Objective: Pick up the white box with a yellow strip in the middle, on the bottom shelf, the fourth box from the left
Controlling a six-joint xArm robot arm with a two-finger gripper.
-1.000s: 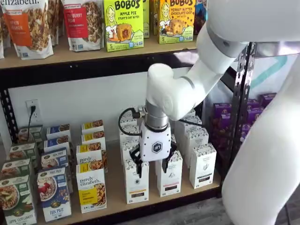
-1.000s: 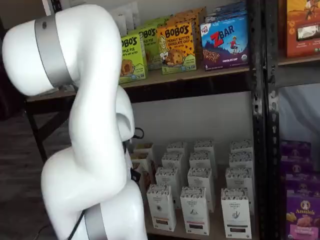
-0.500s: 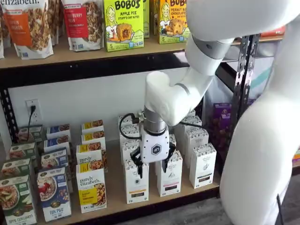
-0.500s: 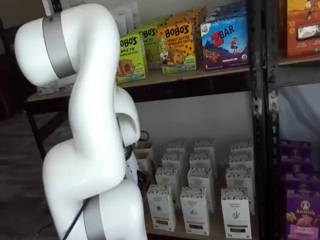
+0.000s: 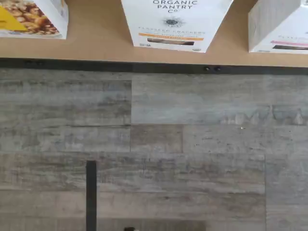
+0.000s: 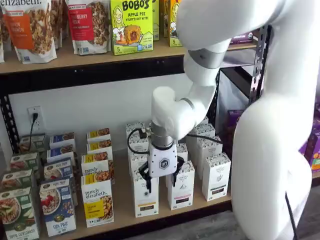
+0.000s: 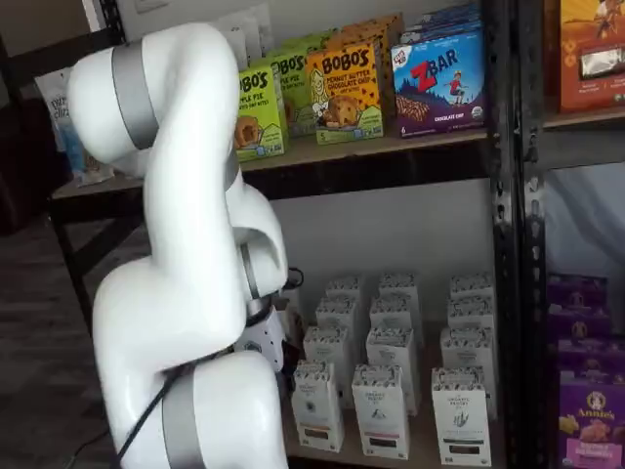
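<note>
The two-finger gripper [image 6: 161, 183], white body w/ black fingers, hangs off the white arm in front of the bottom shelf [image 6: 165, 217], a long light-tan wooden board w/ a black metal front rail. Its fingers [image 6: 148, 182] stand apart, a plain gap between them, nothing held. One finger sits over the upper front of the white box [image 6: 145, 194], a tall narrow white carton w/ a dark-speckled top band and a black label near its base; whether it touches the carton, can't tell. The other finger hangs just in front of the next white carton [image 6: 180, 186] on the far side. So the task's box is directly behind and slightly below the gripper, upright at the front edge of the board.

In the wrist view, the same carton [image 5: 174, 24] shows "ORGANIC PANTRY CO" print and a thin yellow-orange strip, w/ the shelf's black rail just in front of it and grey wood-plank floor [image 5: 154, 149] beyond. Beside it, apart, a matching white carton w/ a pink strip [image 5: 280, 26]. On its other side, a white box w/ a yellow panel and granola picture [image 5: 31, 17].

In the other shelf view the gripper is mostly hidden behind the arm's white links [image 7: 190, 293]; only part of its body shows.
</note>
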